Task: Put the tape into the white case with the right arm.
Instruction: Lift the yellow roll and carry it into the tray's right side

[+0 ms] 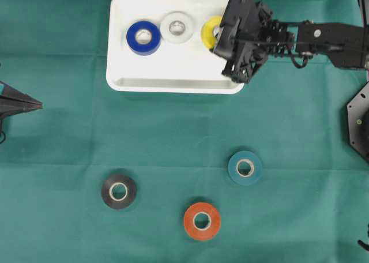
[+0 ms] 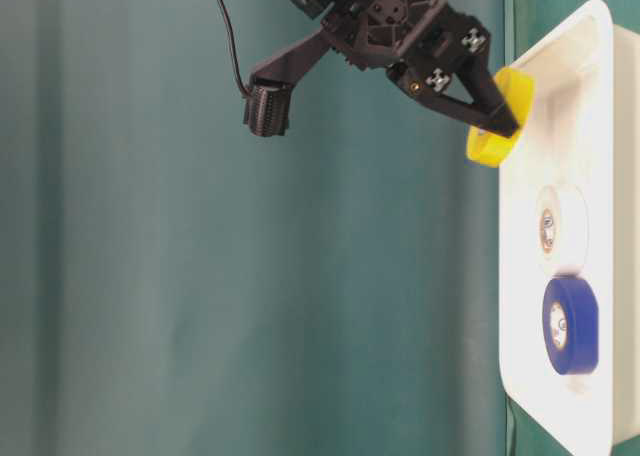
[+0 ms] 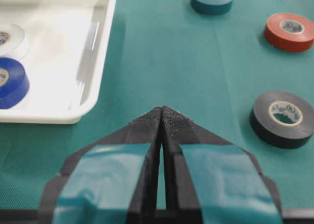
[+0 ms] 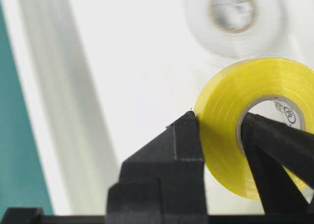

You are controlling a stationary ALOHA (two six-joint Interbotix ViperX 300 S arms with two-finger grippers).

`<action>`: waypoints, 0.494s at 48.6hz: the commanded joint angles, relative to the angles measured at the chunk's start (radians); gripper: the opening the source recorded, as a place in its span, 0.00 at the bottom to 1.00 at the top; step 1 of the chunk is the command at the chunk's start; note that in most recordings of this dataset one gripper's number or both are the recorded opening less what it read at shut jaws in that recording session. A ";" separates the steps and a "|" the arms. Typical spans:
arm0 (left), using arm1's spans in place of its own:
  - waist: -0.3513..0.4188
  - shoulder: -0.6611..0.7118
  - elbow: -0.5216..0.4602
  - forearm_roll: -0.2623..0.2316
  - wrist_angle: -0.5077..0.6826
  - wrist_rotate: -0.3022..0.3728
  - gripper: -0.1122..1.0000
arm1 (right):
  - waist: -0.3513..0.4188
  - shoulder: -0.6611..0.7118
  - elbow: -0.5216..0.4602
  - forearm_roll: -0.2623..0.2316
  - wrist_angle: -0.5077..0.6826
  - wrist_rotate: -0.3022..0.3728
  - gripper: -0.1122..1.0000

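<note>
My right gripper (image 1: 219,36) (image 2: 503,126) (image 4: 217,117) is shut on a yellow tape roll (image 1: 210,29) (image 2: 484,152) (image 4: 221,135), one finger through its core and one on its outer face. The roll hangs tilted over the right end of the white case (image 1: 173,85) (image 2: 517,276) (image 4: 122,62), well clear of its floor. A blue roll (image 1: 143,37) and a white roll (image 1: 177,27) lie flat in the case. My left gripper (image 1: 37,104) (image 3: 162,110) is shut and holds nothing, at the left edge of the cloth.
Three rolls lie on the green cloth in front of the case: teal (image 1: 245,168), orange (image 1: 202,221) and black (image 1: 119,191). Another black fixture (image 1: 358,121) sits at the right edge.
</note>
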 commanded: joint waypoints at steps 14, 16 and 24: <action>0.002 0.008 -0.011 0.000 -0.005 0.000 0.11 | -0.044 -0.028 -0.011 -0.002 -0.044 -0.005 0.12; 0.002 0.008 -0.011 0.000 -0.006 0.000 0.11 | -0.044 -0.028 -0.009 -0.002 -0.044 -0.005 0.12; 0.002 0.008 -0.011 0.000 -0.005 0.000 0.10 | -0.049 -0.028 -0.005 -0.002 -0.044 -0.005 0.12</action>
